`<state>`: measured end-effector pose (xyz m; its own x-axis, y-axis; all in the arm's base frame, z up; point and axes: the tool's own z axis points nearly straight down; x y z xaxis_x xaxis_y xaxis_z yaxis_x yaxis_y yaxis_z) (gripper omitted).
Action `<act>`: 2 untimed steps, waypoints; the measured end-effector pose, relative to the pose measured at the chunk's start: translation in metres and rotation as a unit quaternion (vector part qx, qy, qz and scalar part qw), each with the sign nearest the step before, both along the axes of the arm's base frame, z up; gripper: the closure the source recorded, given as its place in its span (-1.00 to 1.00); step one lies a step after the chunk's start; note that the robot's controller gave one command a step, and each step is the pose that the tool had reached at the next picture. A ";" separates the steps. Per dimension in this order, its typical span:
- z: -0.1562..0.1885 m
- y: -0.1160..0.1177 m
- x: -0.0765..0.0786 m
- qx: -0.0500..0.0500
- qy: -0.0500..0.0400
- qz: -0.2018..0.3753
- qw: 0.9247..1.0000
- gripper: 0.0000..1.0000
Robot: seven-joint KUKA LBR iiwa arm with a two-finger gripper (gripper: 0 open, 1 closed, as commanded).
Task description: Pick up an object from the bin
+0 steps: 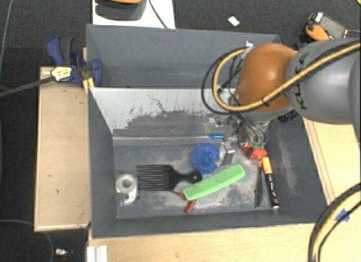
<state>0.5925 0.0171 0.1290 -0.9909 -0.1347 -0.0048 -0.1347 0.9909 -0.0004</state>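
The gripper (230,151) hangs low over the right middle of the grey metal bin (169,58), under the arm's orange wrist cover (265,78), and I cannot tell whether it is spread or clenched. Just beside it on the left lies a blue, fuzzy, ball-shaped puff (203,158), touching the bright green plastic comb (215,182) in front. It looks light, soft and squashy, so a pinch across its middle should hold. Farther out lie a black plastic pick comb (161,177), a black marker pen (271,186) and a small clear roll (126,185).
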 end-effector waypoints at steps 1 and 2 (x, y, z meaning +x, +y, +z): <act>-0.059 -0.014 -0.005 0.000 -0.001 -0.006 1.000 -1.00; -0.058 -0.016 -0.001 0.001 -0.006 0.017 1.000 1.00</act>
